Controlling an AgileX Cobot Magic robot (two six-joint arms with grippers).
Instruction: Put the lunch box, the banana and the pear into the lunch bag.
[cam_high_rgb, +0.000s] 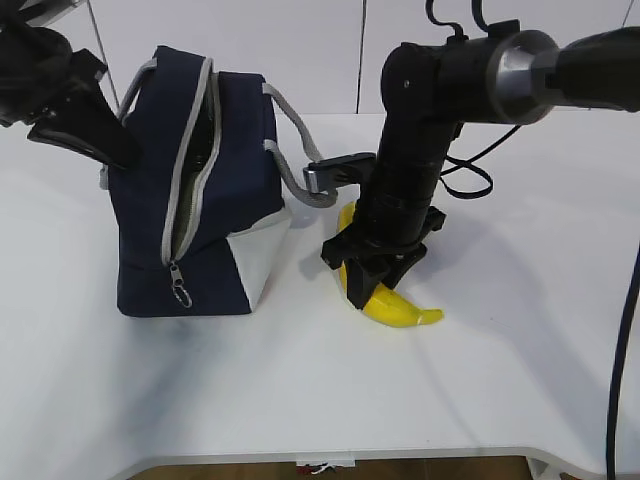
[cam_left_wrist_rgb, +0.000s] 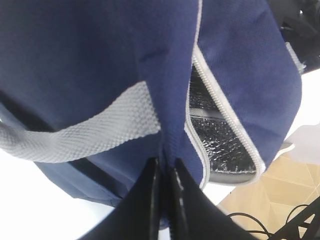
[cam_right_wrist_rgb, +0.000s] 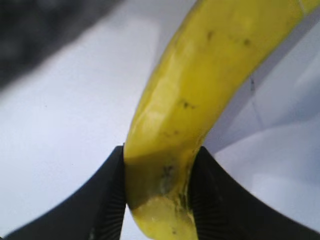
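Right gripper (cam_high_rgb: 372, 283) lowered onto the banana (cam_high_rgb: 395, 305), fingers (cam_right_wrist_rgb: 107, 200) narrow and clamped on both sides of the fruit. Contact seen in the right wrist view: yellow skin pressed between the two black pads, banana (cam_right_wrist_rgb: 200, 100) curving up and away beyond the fingertips. Banana lying on the white bench (cam_high_rgb: 320, 390), one end poking out below and to the right of the fingers, the other end hidden behind the wrist.

Left gripper (cam_left_wrist_rgb: 165, 200) at the upper left side of the lunch bag (cam_high_rgb: 195, 190), fingers (cam_left_wrist_rgb: 145, 200) nearly closed, pinching a fold of navy fabric (cam_left_wrist_rgb: 167, 135). Grey strap handle (cam_left_wrist_rgb: 95, 130) crossing just above the fingertips. Zipper band (cam_left_wrist_rgb: 225, 125) open to the right of the fingers, silver foil lining (cam_left_wrist_rgb: 220, 145) showing inside.

Lunch bag upright on the bench, tilted slightly, zipper gaping down its front. Second grey strap (cam_high_rgb: 295, 150) arching toward the right arm. Bag well left of the right fingers.

Lunch box and pear not located in any view.
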